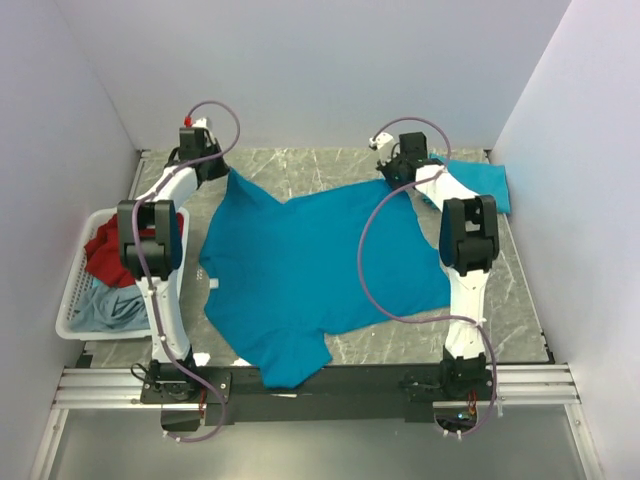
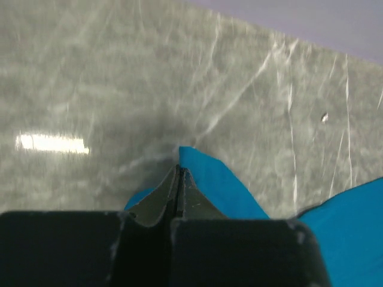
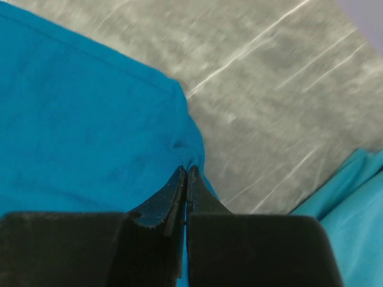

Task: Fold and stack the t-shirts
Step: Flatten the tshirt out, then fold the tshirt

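A teal-blue t-shirt (image 1: 310,270) lies spread over the middle of the table, one sleeve hanging over the near edge. My left gripper (image 1: 222,172) is shut on its far left corner (image 2: 203,173), which pokes out past the closed fingertips. My right gripper (image 1: 397,175) is shut on its far right corner (image 3: 185,156), the cloth puckered at the tips. A second teal-blue t-shirt (image 1: 480,183) lies folded at the far right; its edge shows in the right wrist view (image 3: 353,191). A red t-shirt (image 1: 105,250) and a pale grey-blue one (image 1: 105,308) lie in the basket.
A white slatted plastic basket (image 1: 72,285) stands at the table's left edge beside the left arm. The grey marbled table (image 1: 320,165) is walled in by pale panels at the back and sides. A black rail runs along the near edge.
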Motion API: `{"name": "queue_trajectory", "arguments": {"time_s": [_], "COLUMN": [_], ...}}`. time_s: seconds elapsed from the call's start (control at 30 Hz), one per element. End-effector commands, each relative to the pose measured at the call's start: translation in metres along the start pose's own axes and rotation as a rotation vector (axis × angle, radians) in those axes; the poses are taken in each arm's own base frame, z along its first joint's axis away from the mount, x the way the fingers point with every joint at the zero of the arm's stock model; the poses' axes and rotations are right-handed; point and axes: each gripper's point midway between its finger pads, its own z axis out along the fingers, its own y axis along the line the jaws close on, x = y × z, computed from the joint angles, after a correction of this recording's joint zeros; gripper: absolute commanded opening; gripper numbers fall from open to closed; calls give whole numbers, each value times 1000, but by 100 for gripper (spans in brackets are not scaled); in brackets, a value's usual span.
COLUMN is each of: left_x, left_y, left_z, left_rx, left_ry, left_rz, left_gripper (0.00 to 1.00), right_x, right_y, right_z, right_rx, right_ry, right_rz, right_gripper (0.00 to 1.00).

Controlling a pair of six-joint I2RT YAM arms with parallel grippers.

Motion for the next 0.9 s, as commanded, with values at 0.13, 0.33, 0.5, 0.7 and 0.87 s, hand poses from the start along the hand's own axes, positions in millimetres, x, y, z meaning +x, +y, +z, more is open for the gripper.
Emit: {"name": "queue_trajectory", "arguments": {"time_s": [0.13, 0.33, 0.5, 0.7, 0.87], "left_x": [-70, -77, -86, -65, -36], "left_y": [-21, -37, -53, -56, -55], "left_z": [-2, -25, -76, -118, -140], "left_rx": [35, 95, 140, 163, 177], "left_ry": [-119, -152, -197, -183, -143], "left_rz": [76, 96, 122, 122, 98], "left_gripper": [0, 0, 0, 0, 0], "right_x": [-54, -58, -53, -44, -34], "right_y": [-56, -69, -68, -56, -53], "right_z": [-16, -31, -52, -71, -85], "right_rx": [219, 239, 219, 183, 174], "right_ry": [-101, -154, -191, -220, -231], "right_rz": [-8, 33, 52, 67, 92], "right_gripper": [0, 0, 0, 0, 0]}}
